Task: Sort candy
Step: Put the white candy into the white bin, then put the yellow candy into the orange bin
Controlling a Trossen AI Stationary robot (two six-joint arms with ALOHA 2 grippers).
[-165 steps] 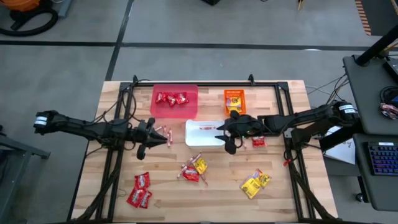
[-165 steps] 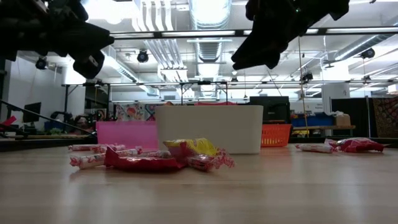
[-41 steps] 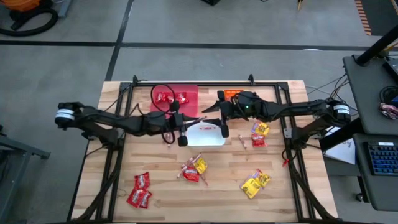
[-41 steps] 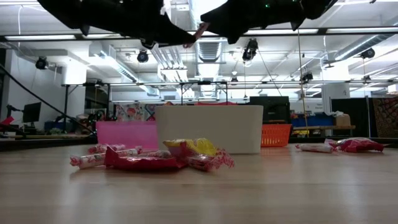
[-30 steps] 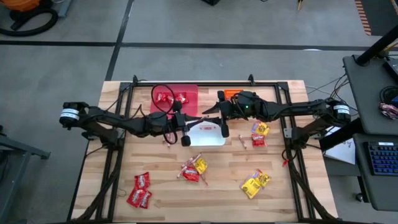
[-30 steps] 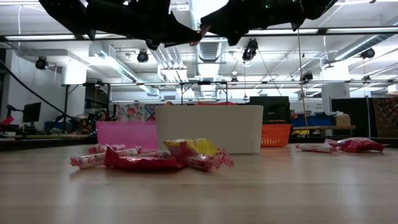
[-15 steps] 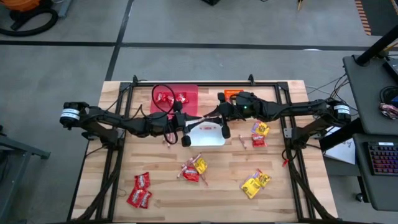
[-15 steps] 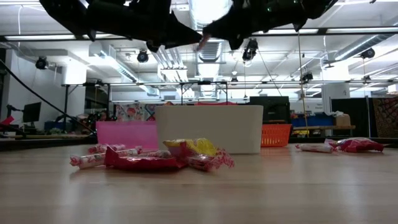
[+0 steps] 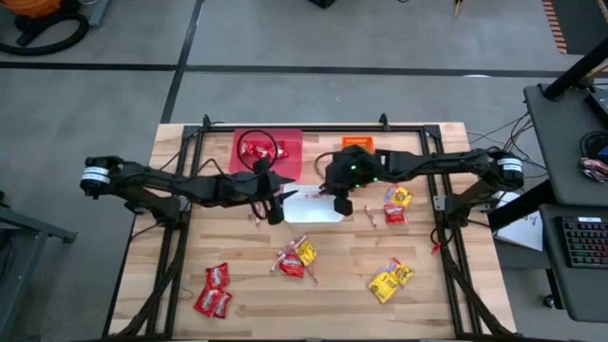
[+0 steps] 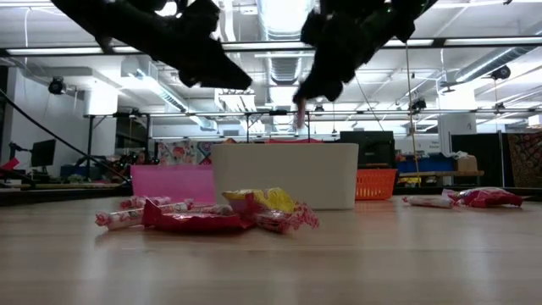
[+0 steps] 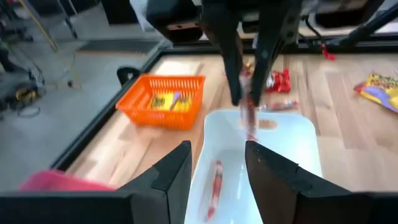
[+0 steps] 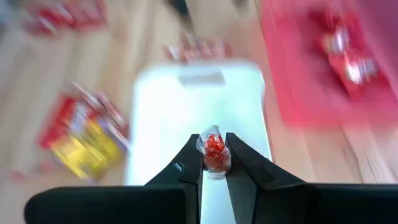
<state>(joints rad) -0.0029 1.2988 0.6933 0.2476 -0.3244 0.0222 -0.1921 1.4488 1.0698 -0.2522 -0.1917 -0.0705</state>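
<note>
Pale wooden table [image 9: 456, 285] carries a pink-red rectangular plastic bin [image 9: 290, 152], a white rectangular plastic bin [image 9: 309, 211] and a small orange mesh basket [image 11: 160, 99]. Right gripper [image 12: 213, 163] hangs above the white bin, jaws pinching a thin red-and-white candy stick [image 12: 214, 151] that points down. Left gripper [image 11: 217, 163] is over the bin's near-left edge, jaws spread and holding nothing. One candy stick [image 11: 214, 180] lies inside the white bin. Loose shiny red packets [image 9: 212, 290] and yellow-orange packets [image 9: 389, 278] lie on the table's near part.
</note>
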